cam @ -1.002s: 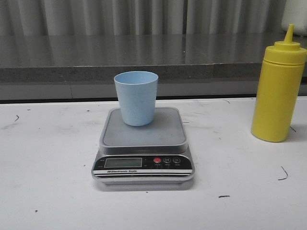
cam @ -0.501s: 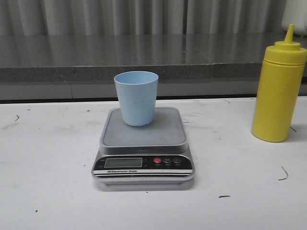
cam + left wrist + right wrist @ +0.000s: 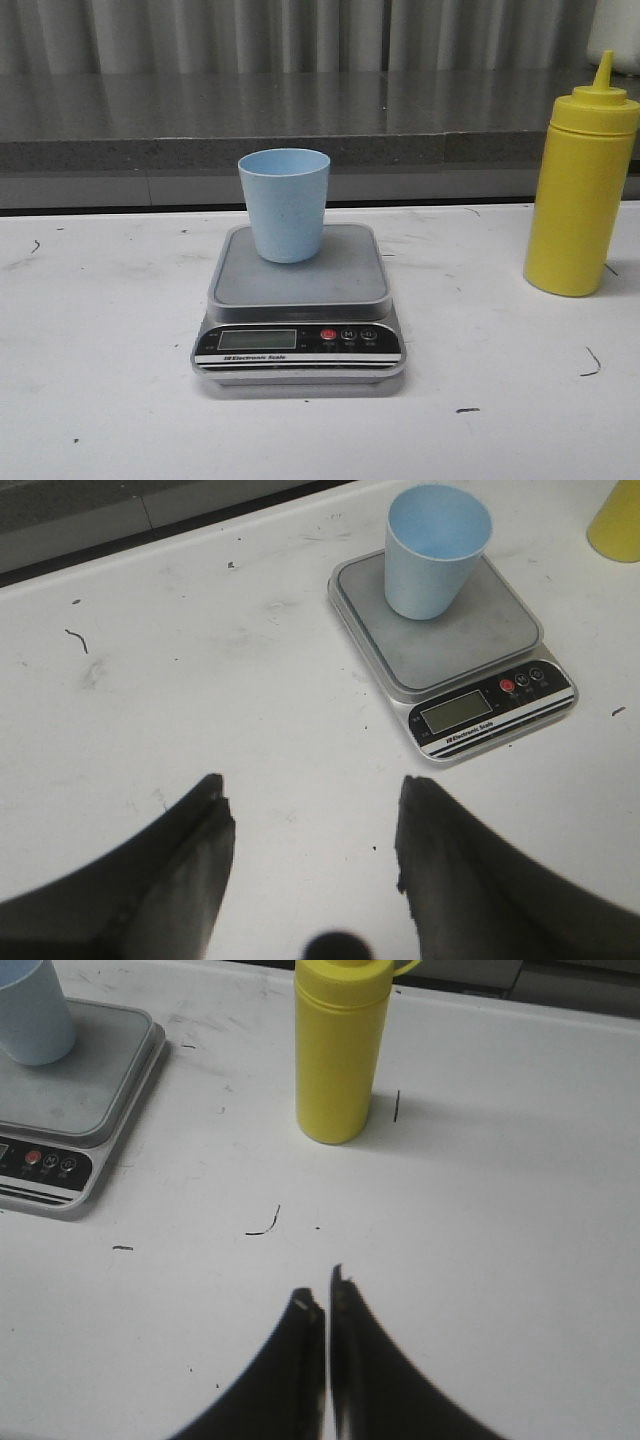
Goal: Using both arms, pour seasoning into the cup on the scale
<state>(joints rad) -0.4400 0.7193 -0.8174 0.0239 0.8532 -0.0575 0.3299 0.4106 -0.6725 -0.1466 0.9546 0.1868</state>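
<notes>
Front view shows the cup [image 3: 284,204] upright at the centre of the frame, on the back half of the scale's [image 3: 298,310] grey platform, mouth open to the ceiling, which I judge is deliberate: whatever lands in it gets weighed, and the display at the front stays uncovered. The seasoning [image 3: 582,195] stands at the right edge of the frame on the white table [image 3: 100,380], well apart from the scale, its long axis vertical and its nozzle pointing straight up, cap end highest; nothing touches it. Neither of my arms appears in that view. From my left wrist, my left fingers [image 3: 310,830] are spread wide apart over bare table, with the scale and cup in the upper right of that frame, so I judge this hand is free to steady the cup. From my right wrist, my right fingers [image 3: 325,1305] are pressed together, holding nothing, and the bottle sits at top centre ahead of them; they would have to part before taking it.
</notes>
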